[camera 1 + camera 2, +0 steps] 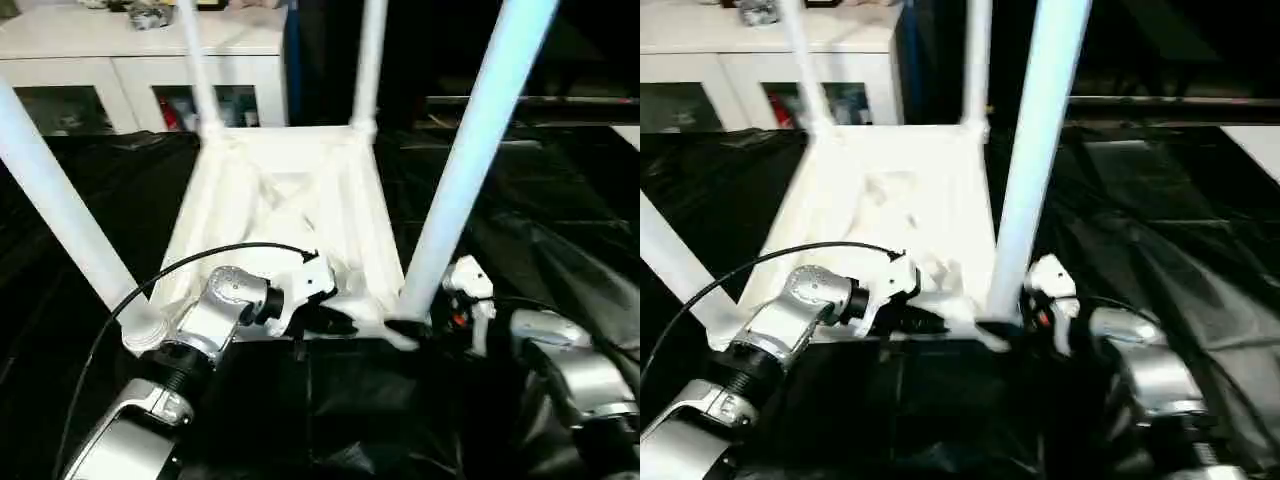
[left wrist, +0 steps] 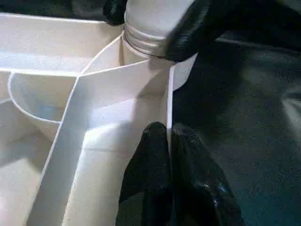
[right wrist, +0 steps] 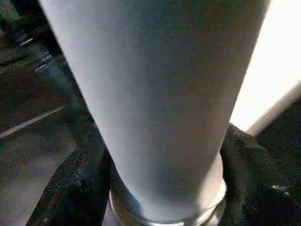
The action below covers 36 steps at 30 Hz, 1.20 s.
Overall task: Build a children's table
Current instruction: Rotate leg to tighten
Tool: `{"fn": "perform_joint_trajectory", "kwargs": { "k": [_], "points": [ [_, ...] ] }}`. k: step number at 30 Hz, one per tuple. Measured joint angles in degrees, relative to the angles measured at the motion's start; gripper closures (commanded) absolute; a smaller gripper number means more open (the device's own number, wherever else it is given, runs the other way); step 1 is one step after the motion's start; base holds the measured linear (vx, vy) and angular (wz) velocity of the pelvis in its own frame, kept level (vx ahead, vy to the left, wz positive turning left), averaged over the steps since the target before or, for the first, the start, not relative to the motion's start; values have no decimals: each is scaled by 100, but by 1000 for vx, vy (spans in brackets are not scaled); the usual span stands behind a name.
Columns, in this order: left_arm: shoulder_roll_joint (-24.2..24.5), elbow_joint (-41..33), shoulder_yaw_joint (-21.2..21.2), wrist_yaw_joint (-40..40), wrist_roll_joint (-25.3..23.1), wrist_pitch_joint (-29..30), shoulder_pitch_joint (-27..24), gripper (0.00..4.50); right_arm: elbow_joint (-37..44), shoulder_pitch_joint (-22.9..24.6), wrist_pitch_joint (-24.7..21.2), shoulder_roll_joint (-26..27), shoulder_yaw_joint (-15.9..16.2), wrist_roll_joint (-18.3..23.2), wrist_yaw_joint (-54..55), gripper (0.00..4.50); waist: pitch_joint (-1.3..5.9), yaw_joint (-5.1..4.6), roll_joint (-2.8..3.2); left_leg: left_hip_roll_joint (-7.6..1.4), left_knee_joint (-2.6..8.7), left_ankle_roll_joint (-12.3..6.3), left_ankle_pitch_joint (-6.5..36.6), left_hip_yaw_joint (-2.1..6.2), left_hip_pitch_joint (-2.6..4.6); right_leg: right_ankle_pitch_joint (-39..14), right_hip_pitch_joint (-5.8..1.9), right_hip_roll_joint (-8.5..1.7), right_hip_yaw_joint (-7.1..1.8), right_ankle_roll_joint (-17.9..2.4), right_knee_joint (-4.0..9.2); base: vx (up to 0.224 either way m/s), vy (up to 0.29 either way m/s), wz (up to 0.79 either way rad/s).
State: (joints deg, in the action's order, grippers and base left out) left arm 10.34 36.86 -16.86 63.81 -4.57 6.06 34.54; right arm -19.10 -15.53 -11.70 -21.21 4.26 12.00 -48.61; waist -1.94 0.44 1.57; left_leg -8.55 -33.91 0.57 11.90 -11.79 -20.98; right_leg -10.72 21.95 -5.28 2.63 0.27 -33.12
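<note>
The children's table stands upside down on black cloth, its ribbed white top (image 1: 290, 190) facing up. Four white legs rise from the corner sockets: near left leg (image 1: 60, 210), near right leg (image 1: 470, 160) and two far legs (image 1: 197, 60) (image 1: 370, 60). My left gripper (image 1: 335, 322) is at the top's near edge; in the left wrist view its fingers (image 2: 155, 155) are shut on the thin rim wall (image 2: 168, 103) beside the near right socket. My right gripper (image 1: 415, 325) sits at the base of the near right leg (image 3: 160, 94), its black fingers (image 3: 75, 188) pressed to both sides of it.
A white cabinet (image 1: 130, 50) with glass-fronted compartments stands at the back left. Crumpled black cloth (image 1: 560, 220) covers the surface all around the table. A black cable (image 1: 180, 265) arcs over my left forearm.
</note>
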Motion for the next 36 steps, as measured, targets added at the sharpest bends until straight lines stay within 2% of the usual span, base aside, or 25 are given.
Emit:
{"fn": "perform_joint_trajectory", "kwargs": {
  "k": [3, 7, 12, 13, 15, 20, 28, 36],
  "points": [
    [-322, 177, 64, -675, -145, 78, 86, 450, -60, -13, -68, 455, -258, -97, 1115, 178, -5, -47, -8, 5, -6, 0, 0, 0, 0, -17, 0, -1, -8, 28, 10, 0, 0, 0],
    [-660, 287, 76, -1343, -241, 304, 171, 450, -19, -100, -238, 825, -382, -329, 2179, 178, 1, -70, 2, 10, -6, 0, 0, 0, 1, -18, 0, -1, -15, 30, 12, 0, 0, 0],
    [-843, 342, 74, -1546, -310, 378, 209, 450, -13, -155, -279, 979, -433, -429, 2568, 178, 18, -79, 29, 10, -3, 0, 0, 0, -2, -19, 0, -1, -15, 31, 11, 0, 0, 0],
    [-843, 342, 75, -1531, -309, 378, 209, 450, -10, -154, -272, 973, -435, -430, 2550, 143, 23, -78, 36, 10, -2, 0, 0, 0, -3, -18, 0, -1, -14, 31, 11, 0, 0, 0],
    [-839, 341, 75, -1488, -308, 360, 210, 450, -5, -152, -259, 907, -430, -433, 2433, 106, 27, -76, 42, 10, -1, 0, 0, 0, -4, -18, 0, -1, -13, 29, 10, 0, 0, 0],
    [-753, 339, 69, -1380, -284, 230, 212, 450, 39, -151, -268, 644, -295, -486, 2036, 61, 25, -62, 42, 8, 6, 0, 0, 1, -9, -17, 5, -1, -8, 29, 9, 0, 0, 0],
    [-199, 213, 71, -308, -62, -137, 81, 450, 522, 100, -329, -331, 70, -156, 147, 61, 11, -18, 47, 4, 12, 0, 0, 1, -15, -2, 10, -1, -3, 4, 7, 0, 0, 0],
    [108, -12, 72, 542, 166, -91, -55, 450, 774, 208, -451, -612, 159, 206, -793, 61, 13, 6, 67, 3, 12, -2, 0, 1, -20, -4, 13, -1, -4, 7, 7, 0, 0, 0]
  ]
}}
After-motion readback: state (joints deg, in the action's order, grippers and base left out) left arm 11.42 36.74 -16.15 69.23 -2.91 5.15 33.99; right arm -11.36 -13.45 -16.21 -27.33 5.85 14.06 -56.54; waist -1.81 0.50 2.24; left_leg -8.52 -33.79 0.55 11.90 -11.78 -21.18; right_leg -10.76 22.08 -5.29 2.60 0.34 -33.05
